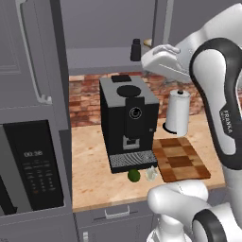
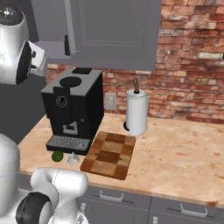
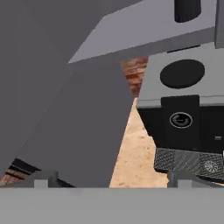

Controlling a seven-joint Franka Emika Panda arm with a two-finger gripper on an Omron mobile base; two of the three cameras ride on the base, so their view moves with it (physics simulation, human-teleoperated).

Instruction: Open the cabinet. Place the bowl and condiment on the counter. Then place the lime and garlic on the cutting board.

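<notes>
- The condiment (image 1: 136, 49), a slim black bottle, stands upright on the shelf of the open cabinet (image 1: 99, 28), at top centre of the left base view; its long axis is vertical.
- In the hand view the condiment (image 3: 187, 9) sits at the upper right edge, so it lies above and to the right of the fingers (image 3: 43, 178), which rise at the bottom of the frame, well apart from it.
- The fingers stand spread wide and grip nothing.
- The gripper (image 1: 158, 60) shows in the left base view just right of the bottle, at about the level of the shelf's edge. Judgement: the coming reach turns on closing this sideways gap.
- The bowl (image 1: 148, 42) shows as a tan sliver beside the bottle, mostly hidden by the gripper.
- The lime (image 1: 133, 175) and garlic (image 1: 151, 174) lie on the worktop (image 1: 94, 175), just beside the cutting board (image 1: 180, 159).
- The right base view shows the cabinet door (image 2: 118, 30) from outside but not the condiment; the left base view shows the shelf interior.
</notes>
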